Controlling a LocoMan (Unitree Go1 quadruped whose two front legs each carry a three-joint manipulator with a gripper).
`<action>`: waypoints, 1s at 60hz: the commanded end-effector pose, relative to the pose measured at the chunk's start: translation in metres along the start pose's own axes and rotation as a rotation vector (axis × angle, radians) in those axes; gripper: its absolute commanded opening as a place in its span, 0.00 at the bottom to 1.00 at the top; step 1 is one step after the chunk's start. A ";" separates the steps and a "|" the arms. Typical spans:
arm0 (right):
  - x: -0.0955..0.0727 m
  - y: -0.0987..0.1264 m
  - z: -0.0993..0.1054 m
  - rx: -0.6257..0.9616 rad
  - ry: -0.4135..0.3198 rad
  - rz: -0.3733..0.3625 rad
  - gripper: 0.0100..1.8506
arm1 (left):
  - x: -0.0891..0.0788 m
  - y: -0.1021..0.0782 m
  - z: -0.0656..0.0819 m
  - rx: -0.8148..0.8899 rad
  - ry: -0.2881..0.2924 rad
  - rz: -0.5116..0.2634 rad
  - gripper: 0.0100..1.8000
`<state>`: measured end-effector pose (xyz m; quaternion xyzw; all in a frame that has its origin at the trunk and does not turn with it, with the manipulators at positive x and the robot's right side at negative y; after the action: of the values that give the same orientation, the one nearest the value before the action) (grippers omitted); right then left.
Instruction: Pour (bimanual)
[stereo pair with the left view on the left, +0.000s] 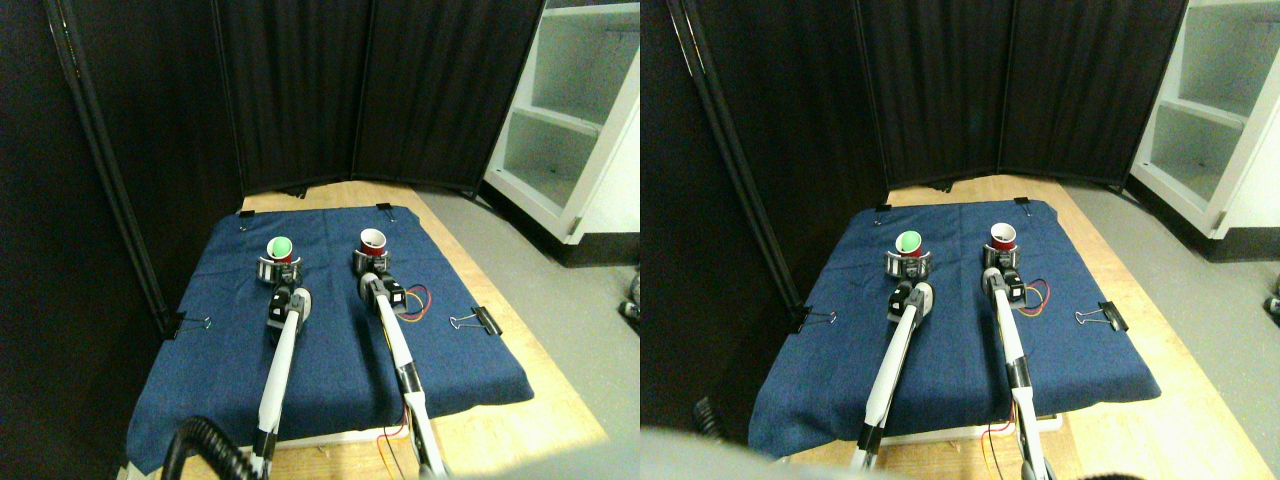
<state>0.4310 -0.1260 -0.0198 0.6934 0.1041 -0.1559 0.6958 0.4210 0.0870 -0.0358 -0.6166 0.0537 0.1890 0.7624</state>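
Pale slim arms cross blue cloth (330, 340): left tool (277, 268) at upright green-lined cup (279, 247), right tool (370, 262) at upright red cup (373, 240); grip can't tell.

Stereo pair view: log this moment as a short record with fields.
surface: blue cloth clipped over a wooden board
left arm: left gripper at the green cup, which is upright
right arm: right gripper at the red cup, which is upright
cup spacing: apart, side by side
clips: binder clip at the cloth's right edge
backdrop: black curtain, white shelf
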 end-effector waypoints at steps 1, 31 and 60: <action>0.002 0.003 0.003 -0.017 0.005 0.018 0.82 | 0.002 0.008 -0.003 0.048 0.018 0.034 0.90; -0.017 0.012 -0.001 -0.018 0.067 0.089 0.95 | -0.013 -0.002 0.004 0.071 0.064 -0.033 0.96; -0.075 0.060 -0.001 -0.093 0.132 0.306 0.91 | -0.070 -0.061 0.028 0.222 0.178 -0.248 0.81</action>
<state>0.3854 -0.1230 0.0483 0.6754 0.0671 -0.0158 0.7342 0.3752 0.0856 0.0273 -0.5415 0.0835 0.0481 0.8351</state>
